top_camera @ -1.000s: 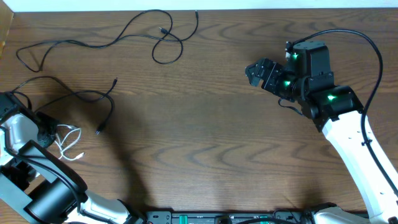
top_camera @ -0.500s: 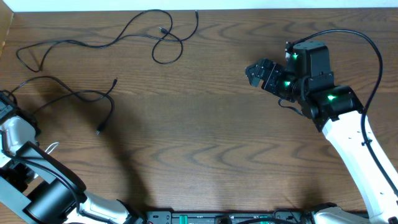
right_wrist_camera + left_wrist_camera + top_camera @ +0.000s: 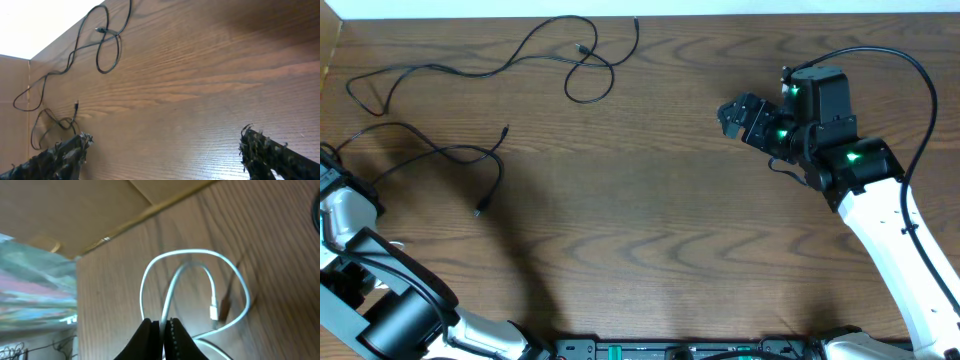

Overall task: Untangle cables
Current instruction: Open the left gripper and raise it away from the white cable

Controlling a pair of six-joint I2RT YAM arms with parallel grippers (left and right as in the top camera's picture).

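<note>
Jaws of left gripper (image 3: 162,323) pinch white cable (image 3: 192,253) near table edge (image 3: 127,222).

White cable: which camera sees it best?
The left wrist view. The white cable loops right in front of the lens, with one strand pinched in the shut left gripper. The overhead view shows only a tiny bit of it, the right wrist view none.

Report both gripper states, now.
Left gripper: shut on the white cable.
Right gripper: open, holding nothing.
</note>
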